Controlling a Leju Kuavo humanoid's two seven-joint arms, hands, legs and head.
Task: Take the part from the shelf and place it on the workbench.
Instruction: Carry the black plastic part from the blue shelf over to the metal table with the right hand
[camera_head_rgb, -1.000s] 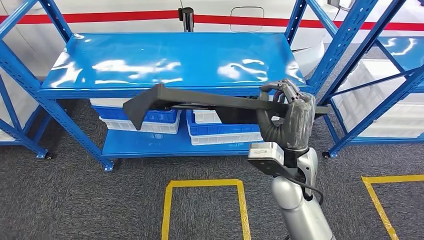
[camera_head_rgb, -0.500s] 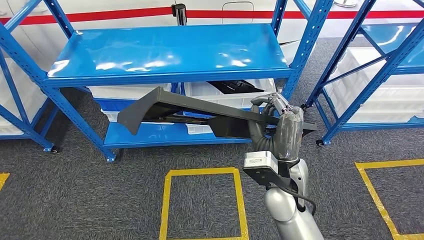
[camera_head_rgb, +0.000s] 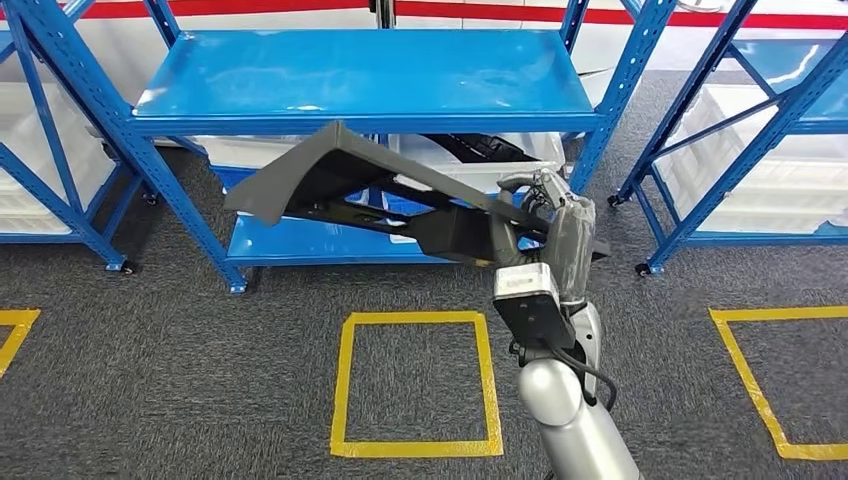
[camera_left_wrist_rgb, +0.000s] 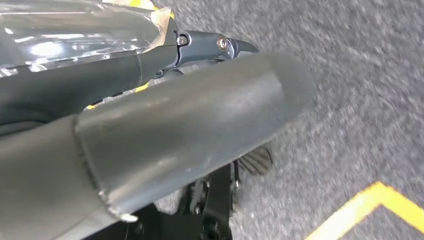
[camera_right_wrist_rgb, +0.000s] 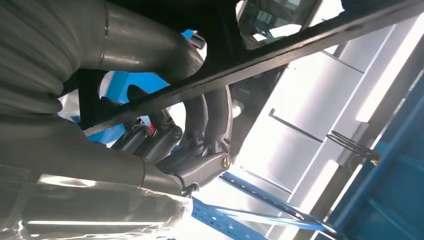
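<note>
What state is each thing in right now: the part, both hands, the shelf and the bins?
Dark part: off the shelf, held in the air, tilted, wide end toward the robot's left.
Right robot hand: grips the part near its narrow end.
Left robot hand: hangs over the carpet; fingers hard to make out.
Blue shelf: top level bare.
White bin: on the lower level, holds another dark part.

The part (camera_head_rgb: 340, 180) looks like matt dark grey moulded plastic, smooth on its broad face. The right hand (camera_head_rgb: 560, 240) holding it has a grey ribbed cover that looks like soft rubber or cloth, with dark glossy fingers (camera_right_wrist_rgb: 210, 120); the arm (camera_head_rgb: 570, 420) below is smooth silver metal. The shelf (camera_head_rgb: 370, 75) is glossy blue painted metal. White plastic bins (camera_head_rgb: 480, 170) sit under it. The floor (camera_head_rgb: 200, 380) is rough grey carpet with matt yellow tape (camera_head_rgb: 415, 318).
</note>
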